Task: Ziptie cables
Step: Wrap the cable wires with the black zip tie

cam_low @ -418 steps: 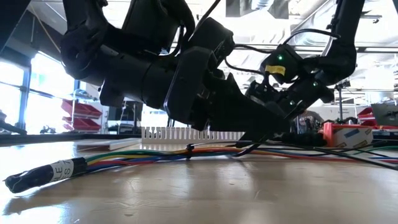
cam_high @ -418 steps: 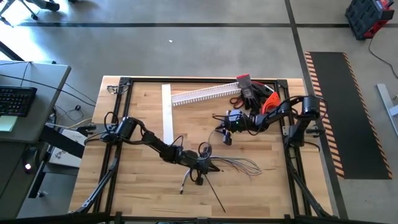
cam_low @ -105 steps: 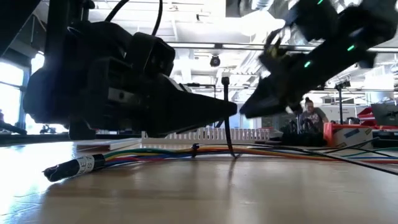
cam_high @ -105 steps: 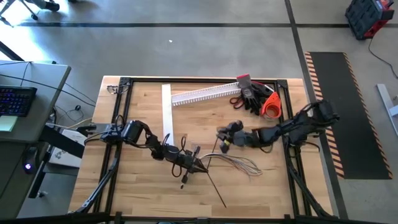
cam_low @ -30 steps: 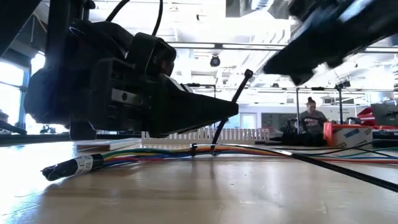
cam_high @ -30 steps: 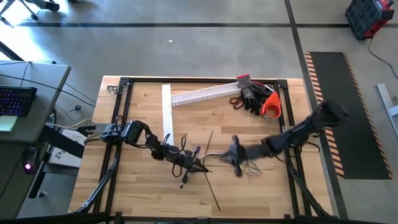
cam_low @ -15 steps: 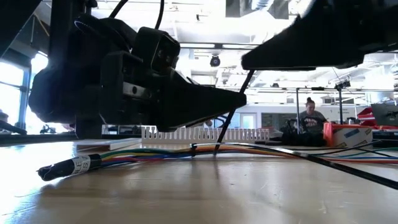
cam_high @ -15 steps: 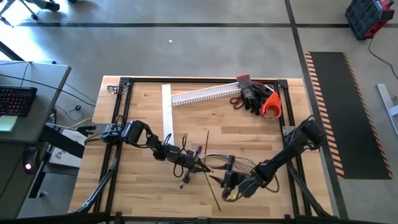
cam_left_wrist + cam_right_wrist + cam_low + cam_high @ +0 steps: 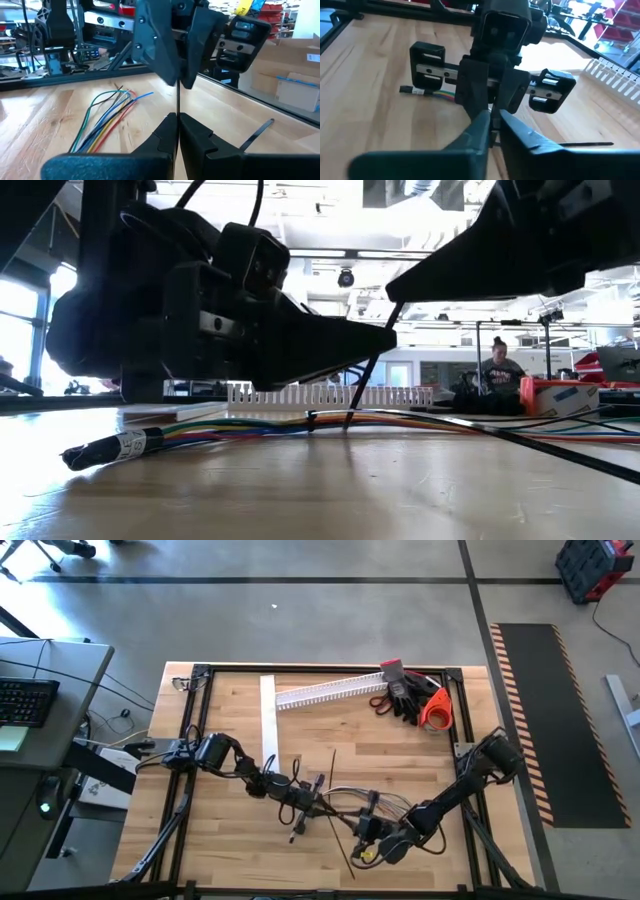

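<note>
L gripper (image 9: 308, 803) sits about mid-table w/ its fingers (image 9: 167, 131) pinched tight together. A thin ziptie (image 9: 177, 102) comes up at a slant from betw. the tips. R gripper (image 9: 372, 837) is just beside it, toward the near edge & a bit right of centre, facing the L one nose to nose. Its fingers (image 9: 481, 126) are drawn in to a narrow slit, closed on the same ziptie higher up. In the low view that ziptie (image 9: 372, 365) leans up from the cables (image 9: 250, 423) to the R gripper's tip. The cables (image 9: 352, 796) lie across the table's middle under both grippers. Their taped, labelled end (image 9: 100, 450) points to the left edge, and the loose coloured wire ends (image 9: 112, 107) fan out toward the right edge. A 2nd ziptie (image 9: 585, 144) lies flat on the table (image 9: 230, 850) near the R gripper. At the far edge: white slotted channel (image 9: 325, 692), flat white strip (image 9: 267, 720), dark gloves (image 9: 405, 695). A person (image 9: 497, 366) sits in the room beyond.
</note>
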Action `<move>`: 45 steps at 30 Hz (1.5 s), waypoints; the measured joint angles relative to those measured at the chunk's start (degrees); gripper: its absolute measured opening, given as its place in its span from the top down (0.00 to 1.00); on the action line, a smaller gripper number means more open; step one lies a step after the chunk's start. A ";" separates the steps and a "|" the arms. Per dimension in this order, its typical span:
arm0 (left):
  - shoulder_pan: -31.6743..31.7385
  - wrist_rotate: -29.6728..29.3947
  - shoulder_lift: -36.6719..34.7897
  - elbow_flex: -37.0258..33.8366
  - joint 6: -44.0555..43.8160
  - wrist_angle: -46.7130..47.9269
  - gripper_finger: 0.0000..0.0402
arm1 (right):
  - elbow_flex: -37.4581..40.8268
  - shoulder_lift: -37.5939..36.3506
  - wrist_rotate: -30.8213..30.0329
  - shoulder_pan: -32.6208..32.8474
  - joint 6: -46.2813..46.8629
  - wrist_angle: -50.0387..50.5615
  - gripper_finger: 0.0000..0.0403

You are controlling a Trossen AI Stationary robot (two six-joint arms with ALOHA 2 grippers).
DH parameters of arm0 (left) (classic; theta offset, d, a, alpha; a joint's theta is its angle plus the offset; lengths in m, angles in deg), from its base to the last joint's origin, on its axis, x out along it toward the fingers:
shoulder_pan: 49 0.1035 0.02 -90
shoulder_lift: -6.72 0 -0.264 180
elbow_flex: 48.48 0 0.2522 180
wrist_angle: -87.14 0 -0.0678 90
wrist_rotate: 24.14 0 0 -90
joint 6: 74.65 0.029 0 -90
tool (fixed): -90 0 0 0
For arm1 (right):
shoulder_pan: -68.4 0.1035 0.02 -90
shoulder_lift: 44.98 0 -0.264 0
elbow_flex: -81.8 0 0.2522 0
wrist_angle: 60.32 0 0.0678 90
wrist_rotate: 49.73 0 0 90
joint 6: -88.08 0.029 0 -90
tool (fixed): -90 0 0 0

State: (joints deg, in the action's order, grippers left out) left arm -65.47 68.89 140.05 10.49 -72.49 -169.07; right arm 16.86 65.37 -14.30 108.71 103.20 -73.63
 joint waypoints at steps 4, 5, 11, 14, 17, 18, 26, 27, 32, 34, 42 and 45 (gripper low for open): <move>-0.02 -3.31 -0.01 0.00 -1.21 0.00 1.00 | 0.00 -0.58 0.31 -0.01 -0.33 1.23 0.98; 0.01 -3.92 -0.03 0.00 -1.45 -0.03 0.99 | 0.00 -1.25 0.79 -0.01 -0.38 2.30 0.98; 0.89 -4.77 -1.52 -0.19 -3.16 0.05 0.88 | -5.80 -5.89 7.80 -1.12 3.46 20.25 0.99; 1.00 -4.12 -2.43 -0.76 -1.46 0.58 0.81 | -10.54 -5.43 15.06 -3.40 5.97 28.50 1.00; 0.75 -4.17 -3.98 -1.85 0.83 1.62 0.75 | -14.21 -3.66 19.16 -5.72 9.34 33.48 1.00; 0.65 -4.32 -4.50 -2.39 1.78 2.32 0.74 | -14.85 -3.31 19.56 -6.25 10.22 34.58 1.00; -1.95 -12.35 -12.77 -8.80 5.20 10.85 0.70 | -15.54 -2.56 20.12 -8.29 20.44 42.62 1.00; -2.09 -13.36 -13.53 -9.45 5.21 11.67 0.70 | -15.54 -2.56 20.20 -8.25 21.77 44.04 1.00; -1.91 -19.65 -14.72 -9.32 3.53 18.60 0.70 | -15.52 -2.56 20.59 -7.37 26.23 48.42 1.00; -1.05 -20.27 -14.68 -8.24 1.18 23.12 0.70 | -15.52 -2.65 20.65 -6.87 27.94 49.30 1.00; -0.35 -18.54 -14.68 -2.65 3.51 29.74 0.70 | -15.56 -2.67 22.35 -4.16 38.45 57.46 1.00; -0.03 -18.90 -14.68 0.50 5.50 34.97 0.70 | -15.56 -2.70 22.56 -2.82 42.53 60.52 1.00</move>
State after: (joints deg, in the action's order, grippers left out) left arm -65.50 49.99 125.37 10.99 -67.00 -134.09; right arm 1.30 62.67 8.26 105.89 145.73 -13.11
